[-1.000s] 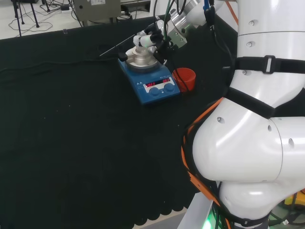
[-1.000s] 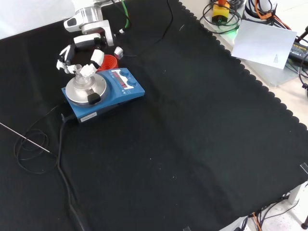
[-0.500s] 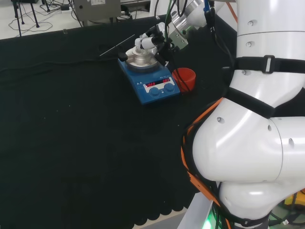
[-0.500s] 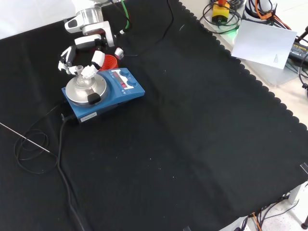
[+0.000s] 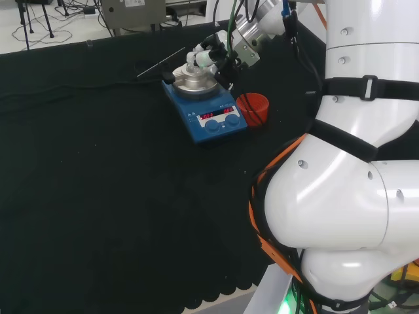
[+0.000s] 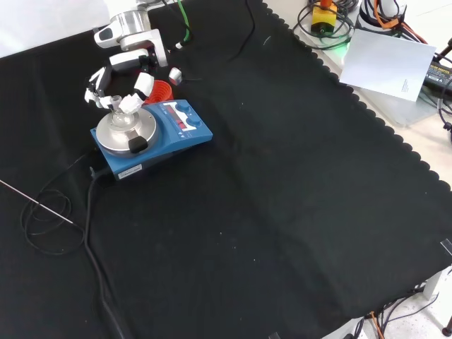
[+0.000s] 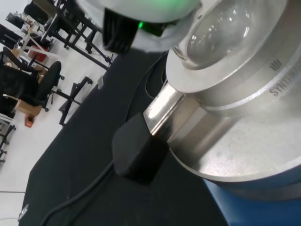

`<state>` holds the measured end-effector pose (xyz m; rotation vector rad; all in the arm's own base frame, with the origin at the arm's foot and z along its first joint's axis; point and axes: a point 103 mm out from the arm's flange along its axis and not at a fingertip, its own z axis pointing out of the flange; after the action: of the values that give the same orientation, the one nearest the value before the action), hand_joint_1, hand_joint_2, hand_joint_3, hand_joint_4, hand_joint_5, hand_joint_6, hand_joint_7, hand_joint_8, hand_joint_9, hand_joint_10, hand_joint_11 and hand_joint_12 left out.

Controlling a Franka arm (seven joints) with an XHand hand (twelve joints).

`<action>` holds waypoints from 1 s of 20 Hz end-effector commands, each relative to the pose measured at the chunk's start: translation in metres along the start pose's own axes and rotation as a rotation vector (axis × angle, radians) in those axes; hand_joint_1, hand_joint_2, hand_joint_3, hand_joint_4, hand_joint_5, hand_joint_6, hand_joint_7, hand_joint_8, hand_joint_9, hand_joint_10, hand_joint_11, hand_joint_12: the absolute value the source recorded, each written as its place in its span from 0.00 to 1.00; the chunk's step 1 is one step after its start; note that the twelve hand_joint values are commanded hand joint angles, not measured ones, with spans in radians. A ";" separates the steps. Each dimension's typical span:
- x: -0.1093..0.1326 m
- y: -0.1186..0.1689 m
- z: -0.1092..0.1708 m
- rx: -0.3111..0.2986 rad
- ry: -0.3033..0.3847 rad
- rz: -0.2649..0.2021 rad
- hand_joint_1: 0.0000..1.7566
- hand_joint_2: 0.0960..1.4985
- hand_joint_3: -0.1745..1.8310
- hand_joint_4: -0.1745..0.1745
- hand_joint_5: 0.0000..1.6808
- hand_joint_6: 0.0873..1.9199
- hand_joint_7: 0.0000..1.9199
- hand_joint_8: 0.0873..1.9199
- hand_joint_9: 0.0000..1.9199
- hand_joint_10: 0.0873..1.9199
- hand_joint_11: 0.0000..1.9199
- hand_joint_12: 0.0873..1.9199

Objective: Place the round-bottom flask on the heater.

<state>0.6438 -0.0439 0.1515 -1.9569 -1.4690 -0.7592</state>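
glass round-bottom flask [image 7: 221, 29] sits in the heater's [image 6: 152, 134] metal bowl at far left; our hand [image 6: 116, 85] hovers with fingers spread. we could tip it if a finger snags its neck.

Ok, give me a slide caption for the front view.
Robot hand poised over the round-bottom flask seated on the blue heater.

Blue heater [image 6: 185, 134] with silver top [image 6: 126, 132] and red display, red ring [image 5: 253, 108], black cloth [image 6: 282, 198], black-and-white hand [image 6: 116, 88], clear flask [image 7: 217, 29]
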 end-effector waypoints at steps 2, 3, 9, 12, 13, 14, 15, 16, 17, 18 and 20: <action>0.005 -0.007 -0.003 0.008 -0.028 -0.010 0.59 0.35 0.46 0.42 0.43 0.41 0.18 0.32 0.29 0.33 0.05 0.70; 0.006 -0.009 -0.003 0.007 -0.030 -0.011 0.59 0.35 0.46 0.42 0.42 0.40 0.18 0.32 0.29 0.33 0.05 0.70; 0.013 -0.022 -0.015 -0.008 -0.041 -0.024 0.58 0.33 0.46 0.42 0.35 0.38 0.17 0.32 0.28 0.34 0.04 0.70; 0.019 -0.033 -0.025 -0.022 -0.057 -0.032 0.58 0.33 0.46 0.43 0.33 0.38 0.16 0.32 0.27 0.34 0.03 0.71; 0.021 -0.037 -0.028 -0.025 -0.061 -0.033 0.57 0.32 0.46 0.43 0.33 0.38 0.16 0.32 0.27 0.34 0.03 0.71; 0.022 -0.041 -0.031 -0.028 -0.066 -0.034 0.57 0.32 0.46 0.43 0.33 0.37 0.16 0.32 0.27 0.34 0.03 0.71; 0.024 -0.046 -0.033 -0.033 -0.068 -0.036 0.57 0.32 0.45 0.43 0.33 0.37 0.16 0.32 0.27 0.34 0.03 0.71; 0.026 -0.050 -0.036 -0.037 -0.073 -0.038 0.57 0.32 0.45 0.43 0.33 0.37 0.16 0.32 0.27 0.34 0.03 0.71; 0.027 -0.055 -0.039 -0.044 -0.078 -0.041 0.57 0.32 0.45 0.43 0.33 0.37 0.16 0.32 0.27 0.34 0.03 0.71; 0.029 -0.060 -0.041 -0.048 -0.084 -0.043 0.57 0.32 0.45 0.43 0.33 0.37 0.16 0.32 0.27 0.34 0.03 0.71; 0.031 -0.069 -0.046 -0.054 -0.095 -0.044 0.57 0.32 0.45 0.43 0.31 0.36 0.16 0.32 0.27 0.34 0.03 0.71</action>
<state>0.6025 -0.0400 0.1957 -1.9969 -1.5364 -0.7410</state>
